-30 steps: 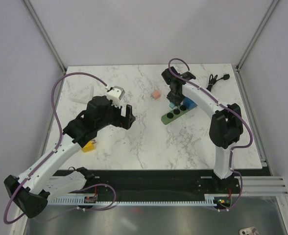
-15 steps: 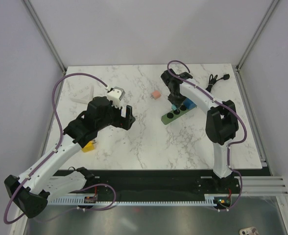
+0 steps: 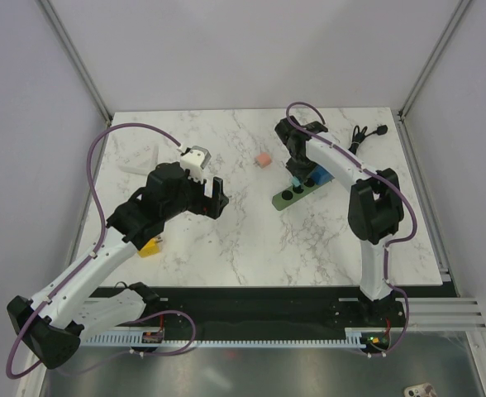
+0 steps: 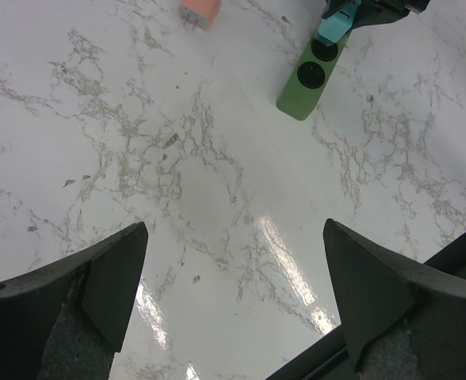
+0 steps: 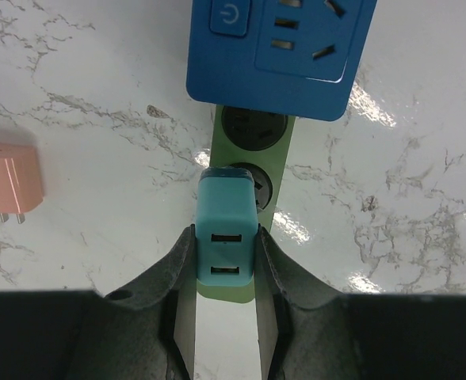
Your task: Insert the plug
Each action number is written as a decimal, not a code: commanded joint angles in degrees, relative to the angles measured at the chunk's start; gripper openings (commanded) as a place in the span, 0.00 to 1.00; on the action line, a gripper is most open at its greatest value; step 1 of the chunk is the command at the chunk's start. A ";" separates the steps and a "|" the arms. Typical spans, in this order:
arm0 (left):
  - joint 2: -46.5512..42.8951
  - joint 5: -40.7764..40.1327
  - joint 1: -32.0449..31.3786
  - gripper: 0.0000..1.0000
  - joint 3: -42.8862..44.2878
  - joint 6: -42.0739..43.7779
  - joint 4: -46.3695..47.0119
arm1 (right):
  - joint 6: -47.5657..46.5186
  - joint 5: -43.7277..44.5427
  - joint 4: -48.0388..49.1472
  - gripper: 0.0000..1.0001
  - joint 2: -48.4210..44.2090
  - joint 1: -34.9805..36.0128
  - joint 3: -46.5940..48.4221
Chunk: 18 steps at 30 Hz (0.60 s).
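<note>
My right fingers (image 5: 177, 273) are clamped on the teal plug (image 5: 227, 212), 1 pressing each flank, and the plug's 2 small slots face my wrist camera. The plug hangs directly over the green power strip (image 4: 311, 79), which lies at a slant on the marble worktop (image 3: 251, 240) toward the far right. Its nose covers part of 1 round socket, the 2nd one along from the blue adapter (image 5: 276, 51) that sits on the strip's far end. The socket between plug and adapter is uncovered. I cannot tell whether the pins have entered the socket, because the plug's body hides them.

My left fingers (image 4: 98, 277) are spread wide with nothing between them, hovering over bare marble, well apart from the strip. A pink plug (image 5: 7, 186) lies flat on the worktop near the strip, its pins visible, touching nothing. A yellow block (image 3: 150, 246) sits under my left forearm. A black cable (image 3: 363, 136) lies bunched near the far right corner, and a white piece (image 3: 141, 159) rests at the far left
</note>
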 commanded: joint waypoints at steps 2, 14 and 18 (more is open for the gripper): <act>-1.16 0.22 0.04 0.98 -0.04 -0.42 2.17 | 2.65 0.29 -1.07 0.00 -1.72 -0.09 -1.46; -1.43 0.05 -0.05 0.98 -0.13 -0.42 2.25 | 4.93 -0.41 -1.43 0.00 -2.33 0.00 -2.87; -1.69 -0.04 -0.05 0.98 -0.21 -0.42 2.25 | 6.43 -0.23 -1.87 0.00 -2.51 -0.18 -3.22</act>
